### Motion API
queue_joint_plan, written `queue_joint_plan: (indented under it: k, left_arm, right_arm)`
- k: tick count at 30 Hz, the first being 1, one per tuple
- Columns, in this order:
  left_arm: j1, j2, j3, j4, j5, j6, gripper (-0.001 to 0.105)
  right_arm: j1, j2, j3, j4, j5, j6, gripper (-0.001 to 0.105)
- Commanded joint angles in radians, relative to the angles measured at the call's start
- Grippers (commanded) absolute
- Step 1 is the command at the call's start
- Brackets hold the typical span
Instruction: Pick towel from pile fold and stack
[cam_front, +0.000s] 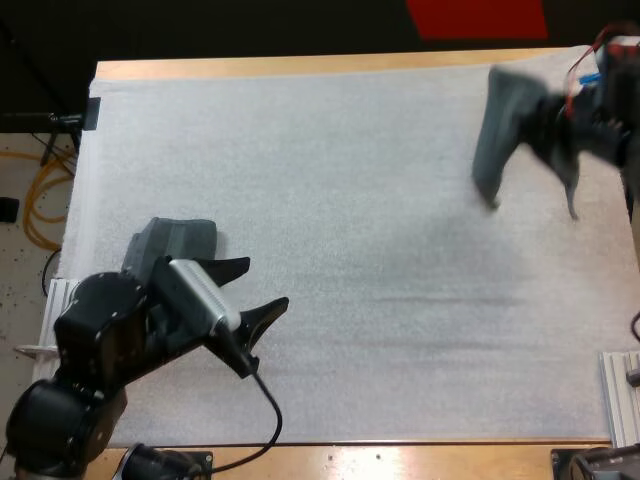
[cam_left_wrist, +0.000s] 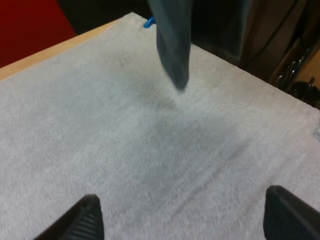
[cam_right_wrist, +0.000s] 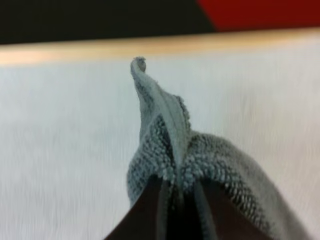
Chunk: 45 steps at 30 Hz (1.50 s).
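Note:
A dark grey-green towel (cam_front: 505, 130) hangs in the air over the mat's far right part, held up by my right gripper (cam_front: 590, 115). In the right wrist view the fingers (cam_right_wrist: 150, 210) pinch a bunched fold of that towel (cam_right_wrist: 170, 140). From the left wrist view the same towel (cam_left_wrist: 172, 40) dangles above the mat. My left gripper (cam_front: 250, 290) hovers open over the mat's near left, its two fingertips (cam_left_wrist: 82, 220) spread wide with nothing between them. A second towel (cam_front: 175, 240) lies on the mat just behind the left arm.
The white mat (cam_front: 350, 250) covers most of the wooden table (cam_front: 300, 66). Metal brackets (cam_front: 620, 395) stand at the near right edge and at the near left edge.

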Motion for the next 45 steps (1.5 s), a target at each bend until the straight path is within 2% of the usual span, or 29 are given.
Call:
queue_joint_plan:
  k: [1, 5, 9, 17, 20, 22, 25, 27, 35, 38, 45]
  left_arm:
    - [-0.004, -0.018, -0.008, 0.003, 0.007, -0.005, 0.065]
    - [-0.004, -0.032, -0.008, 0.003, 0.007, -0.005, 0.065]
    - [-0.004, -0.033, -0.008, 0.003, 0.007, -0.005, 0.065]
    - [-0.004, -0.033, -0.008, 0.003, 0.007, -0.005, 0.065]
    - [-0.004, -0.033, -0.008, 0.003, 0.007, -0.005, 0.065]
    - [-0.004, -0.033, -0.008, 0.003, 0.007, -0.005, 0.065]
    - [-0.004, -0.033, -0.008, 0.003, 0.007, -0.005, 0.065]
    - [-0.004, -0.033, -0.008, 0.003, 0.007, -0.005, 0.065]
    - [-0.004, -0.033, -0.008, 0.003, 0.007, -0.005, 0.065]
    - [-0.004, -0.033, -0.008, 0.013, 0.007, -0.005, 0.065]
    - [-0.004, -0.033, -0.008, 0.114, 0.007, 0.017, 0.065]
  right_arm:
    - [0.035, 0.005, 0.053, 0.013, -0.007, 0.032, 0.000]
    - [0.141, 0.010, 0.179, -0.023, -0.008, 0.110, 0.000]
    - [0.314, 0.028, 0.285, -0.103, -0.010, 0.171, 0.000]
    - [0.609, 0.096, 0.312, -0.268, -0.010, 0.189, 0.002]
    - [0.674, 0.106, 0.312, -0.319, -0.010, 0.189, 0.017]
    - [0.701, 0.106, 0.312, -0.329, -0.011, 0.189, 0.037]
    - [0.707, 0.106, 0.309, -0.317, -0.011, 0.187, 0.063]
    - [0.704, 0.106, 0.309, -0.302, -0.007, 0.170, 0.070]
    - [0.685, 0.104, 0.308, -0.237, 0.139, 0.102, 0.070]
    - [0.637, 0.104, 0.308, -0.201, 0.155, 0.102, 0.070]
    - [0.420, 0.110, 0.321, -0.156, 0.126, 0.102, 0.070]
